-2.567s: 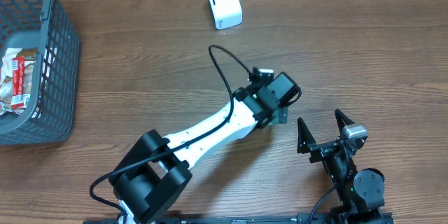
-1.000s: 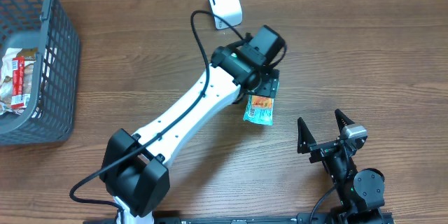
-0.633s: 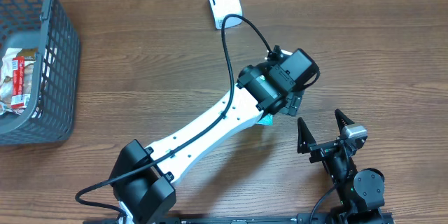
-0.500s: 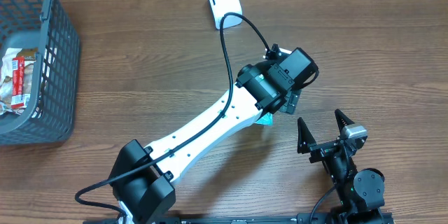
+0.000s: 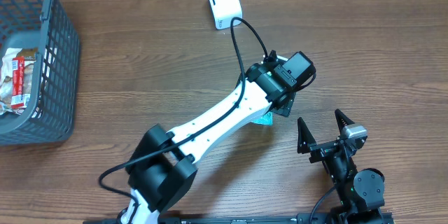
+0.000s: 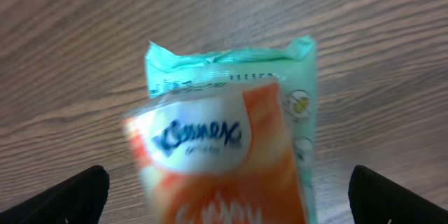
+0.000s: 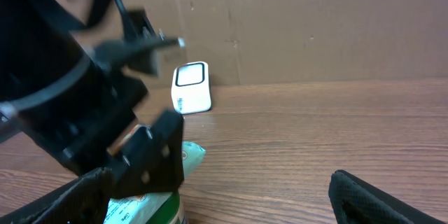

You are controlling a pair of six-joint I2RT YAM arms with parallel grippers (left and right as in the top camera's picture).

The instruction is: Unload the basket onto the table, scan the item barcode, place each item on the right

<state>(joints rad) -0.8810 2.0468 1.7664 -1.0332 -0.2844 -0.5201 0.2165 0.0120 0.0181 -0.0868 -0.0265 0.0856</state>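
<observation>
The item is a teal and orange Kleenex tissue pack point(image 6: 224, 147) on the wooden table. In the left wrist view it lies between my left gripper point(image 6: 227, 199), whose jaws are open with a gap on each side of the pack. From overhead only a teal sliver of the pack point(image 5: 264, 119) shows under the left gripper point(image 5: 278, 105). The white barcode scanner point(image 5: 225, 3) stands at the far edge, also in the right wrist view point(image 7: 191, 87). My right gripper point(image 5: 320, 129) is open and empty near the front, to the right of the pack point(image 7: 150, 185). I see no barcode.
A grey mesh basket point(image 5: 59, 63) stands at the far left with snack packets point(image 5: 17, 77) inside. The left arm's black wrist point(image 7: 105, 112) fills the left side of the right wrist view. A cardboard wall point(image 7: 315, 21) backs the table.
The left gripper rose a little and turned slightly. Its jaws stayed open, and the pack now sits loose between them. The right arm stayed still.
</observation>
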